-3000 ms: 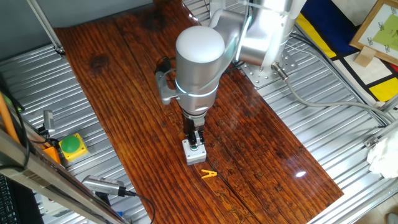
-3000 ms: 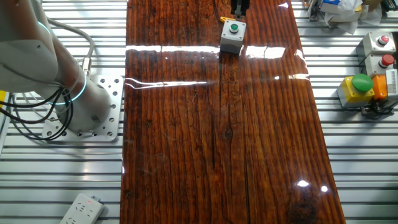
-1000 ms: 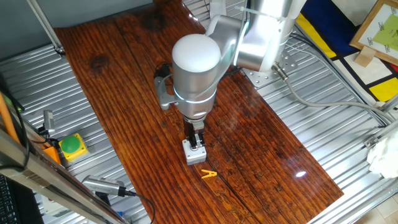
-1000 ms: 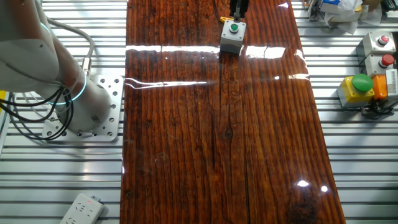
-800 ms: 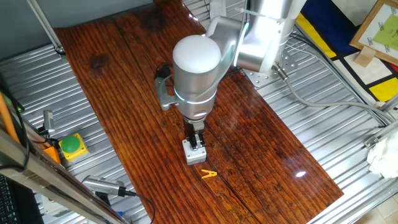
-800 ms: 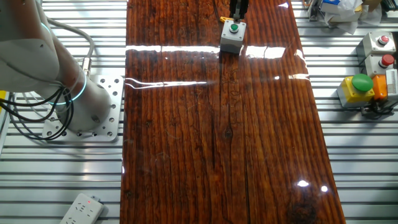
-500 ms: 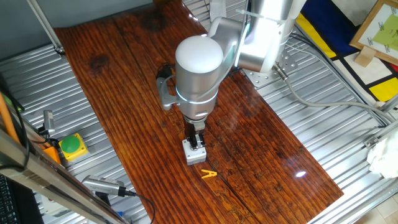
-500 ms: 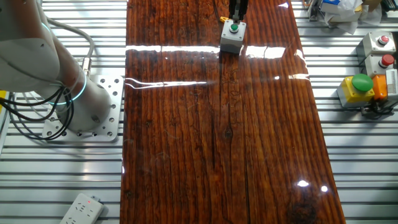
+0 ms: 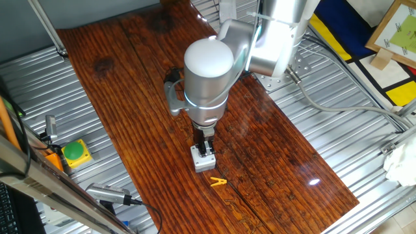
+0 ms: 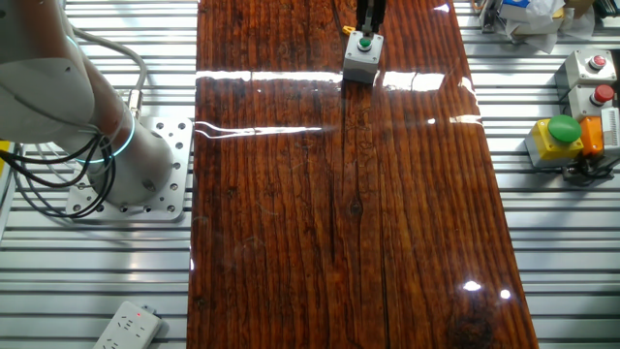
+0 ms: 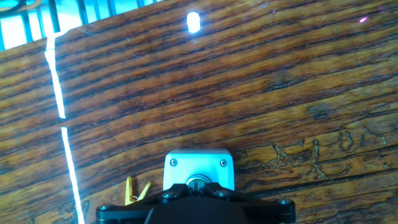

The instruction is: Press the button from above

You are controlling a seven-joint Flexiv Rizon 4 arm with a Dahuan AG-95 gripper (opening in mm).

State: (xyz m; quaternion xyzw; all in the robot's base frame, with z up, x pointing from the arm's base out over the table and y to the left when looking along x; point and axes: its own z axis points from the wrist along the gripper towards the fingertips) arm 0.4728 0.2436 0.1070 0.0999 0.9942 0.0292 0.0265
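The button (image 10: 364,42) is small, round and green, set in a small light-grey box (image 9: 203,161) on the dark wooden table (image 9: 130,78). My gripper (image 9: 206,152) hangs straight above the box, fingertips down on the button. From the other side, the gripper (image 10: 367,29) ends right at the button's top; I cannot tell if it presses. In the hand view the box (image 11: 199,167) sits at the bottom centre. The gripper (image 11: 199,185) covers most of the button, and its fingers meet shut, holding nothing.
A yellow clip (image 9: 218,182) lies just in front of the box, also seen in the hand view (image 11: 135,190). A larger green button in a yellow housing (image 9: 76,153) sits off the wood on the metal bench. Red-button boxes (image 10: 593,68) stand at the table's side.
Over three seconds the hand has shifted slightly and come down a little onto the button. In the last half second nothing visibly moves.
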